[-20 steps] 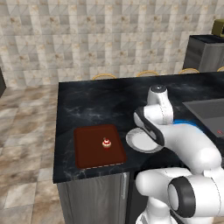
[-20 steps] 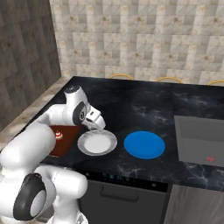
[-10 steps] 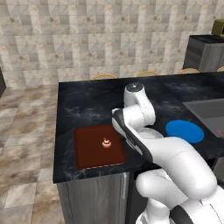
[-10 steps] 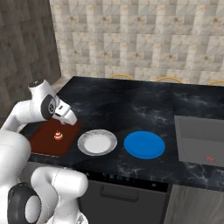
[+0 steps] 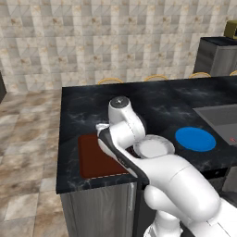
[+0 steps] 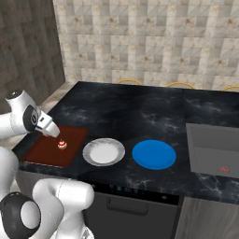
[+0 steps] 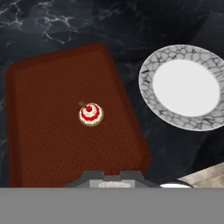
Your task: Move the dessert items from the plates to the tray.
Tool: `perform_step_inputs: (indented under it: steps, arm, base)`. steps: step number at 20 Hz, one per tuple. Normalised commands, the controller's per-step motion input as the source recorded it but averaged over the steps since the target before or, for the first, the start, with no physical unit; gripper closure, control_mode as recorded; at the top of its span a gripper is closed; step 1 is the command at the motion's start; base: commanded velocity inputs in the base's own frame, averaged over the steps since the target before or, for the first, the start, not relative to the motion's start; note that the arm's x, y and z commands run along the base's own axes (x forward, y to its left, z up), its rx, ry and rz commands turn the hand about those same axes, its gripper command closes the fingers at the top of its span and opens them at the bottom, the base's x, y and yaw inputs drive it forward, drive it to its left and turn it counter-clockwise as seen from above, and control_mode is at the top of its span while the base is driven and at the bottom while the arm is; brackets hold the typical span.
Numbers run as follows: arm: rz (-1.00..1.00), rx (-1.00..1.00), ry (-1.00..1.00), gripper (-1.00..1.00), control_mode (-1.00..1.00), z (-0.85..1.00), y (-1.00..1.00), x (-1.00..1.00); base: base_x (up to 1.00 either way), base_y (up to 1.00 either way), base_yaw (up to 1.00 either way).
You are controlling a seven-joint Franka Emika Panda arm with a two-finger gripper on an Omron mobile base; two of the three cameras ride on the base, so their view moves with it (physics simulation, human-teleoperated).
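While the arm reaches out over the left end of the dark marbled counter (image 6: 140, 112), the cupcake (image 7: 90, 114) stands upright on the reddish-brown tray (image 7: 39, 131), roughly at its middle and well clear of the low rim. It is tiny, with a red base, white frosting and a red dot on top; in the right base view the cupcake (image 6: 62, 145) sits just below the end of the arm. One cupcake is in sight, one tray (image 6: 44, 150), and two plates. The pale plate (image 7: 186, 87), white in the centre with a broad grey crackled rim, lies bare just beside the tray's long edge, apart from it. The blue plate (image 6: 154, 154) lies bare on the far side of the pale plate (image 6: 103, 151), near it without touching. The gripper's fingertips cannot be made out, so I cannot tell whether it stands open or closed.
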Motion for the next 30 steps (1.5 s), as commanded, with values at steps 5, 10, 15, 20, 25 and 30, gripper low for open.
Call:
perform_step_inputs:
  steps: [5,10,15,20,25,30]
  arm:
    - [0.06,0.06,0.0,1.0,-1.0,-0.02,0.81,0.0]
    - [0.04,0.03,0.0,1.0,-1.0,-0.22,0.76,0.04]
    - [0.03,-0.01,0.0,1.0,-1.0,-0.43,0.12,0.09]
    - [0.0,0.0,-0.01,1.0,-1.0,-0.26,-0.04,0.01]
    - [0.0,0.0,0.0,1.0,-1.0,-0.25,-0.1,0.04]
    - [0.02,0.0,-0.02,-1.0,-1.0,-0.31,-0.16,0.1]
  base:
    - [0.0,0.0,0.0]
    - [0.0,0.0,0.0]
    - [0.0,0.0,0.0]
    - [0.0,0.0,0.0]
    - [0.0,0.0,0.0]
    - [0.0,0.0,0.0]
